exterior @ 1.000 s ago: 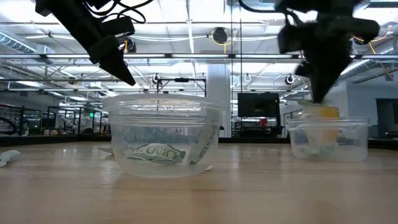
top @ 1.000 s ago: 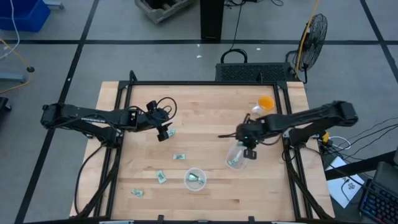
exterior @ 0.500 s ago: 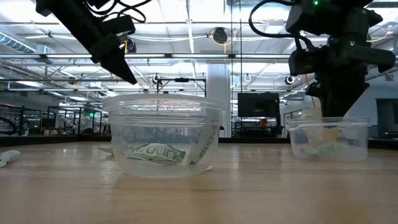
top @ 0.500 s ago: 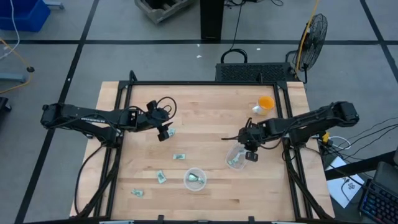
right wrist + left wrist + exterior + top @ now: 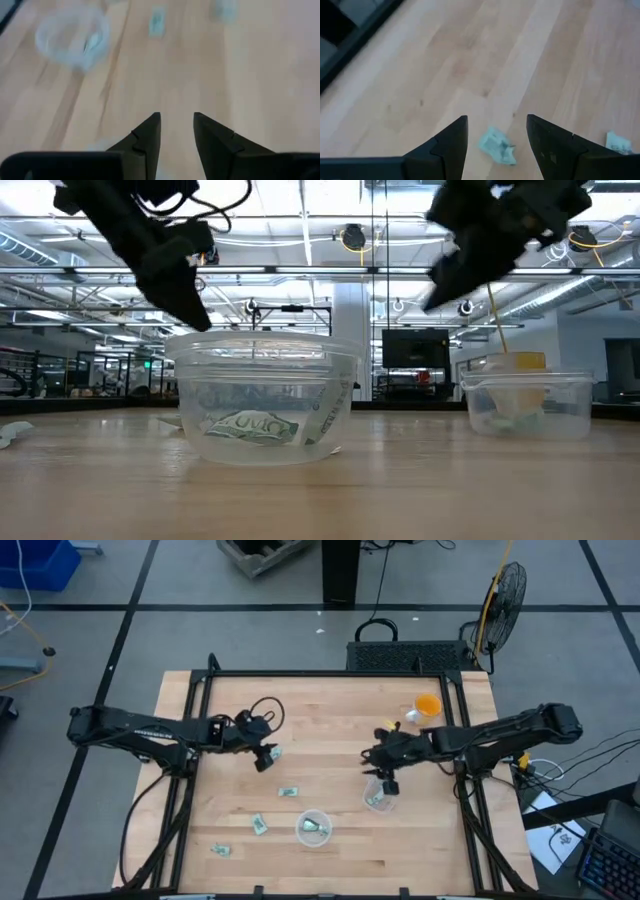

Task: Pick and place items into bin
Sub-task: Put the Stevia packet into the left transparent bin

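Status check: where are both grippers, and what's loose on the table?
Left gripper open, hovering over a wrapped piece. Right gripper open, empty, above the right clear cup. Other pieces loose near the front cup. Nothing blocking.

Overhead, table-level and two wrist cameras all share the wooden table (image 5: pixel 330 720).

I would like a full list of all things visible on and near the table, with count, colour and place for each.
table: one, light wood, centre
clear cups: two, one near the front edge, one right of centre, each holding a wrapped piece
loose wrapped pieces: four, green and white, on the left half of the table
orange cup: one, back right
fan: one, black, on the floor behind the table
left gripper: open, above a wrapped piece
right gripper: open, empty, beside the right cup
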Controlling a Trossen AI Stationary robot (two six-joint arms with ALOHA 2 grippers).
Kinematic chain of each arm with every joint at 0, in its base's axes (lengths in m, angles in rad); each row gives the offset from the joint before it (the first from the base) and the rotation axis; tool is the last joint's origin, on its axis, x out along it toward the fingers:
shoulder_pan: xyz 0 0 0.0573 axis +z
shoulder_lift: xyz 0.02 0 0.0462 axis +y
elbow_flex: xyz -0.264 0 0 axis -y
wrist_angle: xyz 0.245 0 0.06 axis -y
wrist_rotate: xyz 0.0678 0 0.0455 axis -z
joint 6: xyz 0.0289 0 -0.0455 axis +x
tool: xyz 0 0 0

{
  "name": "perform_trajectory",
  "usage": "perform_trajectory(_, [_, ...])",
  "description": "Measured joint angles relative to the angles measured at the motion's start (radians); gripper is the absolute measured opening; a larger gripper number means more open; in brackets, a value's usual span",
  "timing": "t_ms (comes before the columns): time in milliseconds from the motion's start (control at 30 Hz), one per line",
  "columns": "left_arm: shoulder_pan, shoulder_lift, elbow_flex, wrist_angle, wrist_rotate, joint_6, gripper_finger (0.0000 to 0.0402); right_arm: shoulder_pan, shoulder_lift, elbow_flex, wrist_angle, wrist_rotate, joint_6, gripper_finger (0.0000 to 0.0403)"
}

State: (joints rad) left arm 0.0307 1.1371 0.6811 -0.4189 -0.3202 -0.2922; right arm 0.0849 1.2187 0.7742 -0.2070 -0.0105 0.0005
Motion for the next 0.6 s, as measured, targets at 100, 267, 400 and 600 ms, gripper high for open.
perform_trajectory(100, [-0.001, 0.038, -0.048, 0.04, 0.018, -0.063, 0.0209, 0.0, -0.002, 0.0, 0.153, 0.104, -0.104, 0.0106])
perform_trajectory(267, [-0.025, 0.128, -0.121, 0.031, 0.063, -0.093, 0.0209, -0.02, -0.002, 0.001, 0.263, 0.25, -0.2, 0.0107])
perform_trajectory(400, [-0.047, 0.199, -0.155, 0.062, 0.032, -0.036, 0.0209, -0.047, -0.001, 0.0, 0.261, 0.246, -0.22, 0.0105])
perform_trajectory(600, [-0.062, 0.261, -0.163, 0.144, 0.018, 0.007, 0.0209, -0.073, -0.001, 0.0, 0.246, 0.246, -0.202, 0.0106])
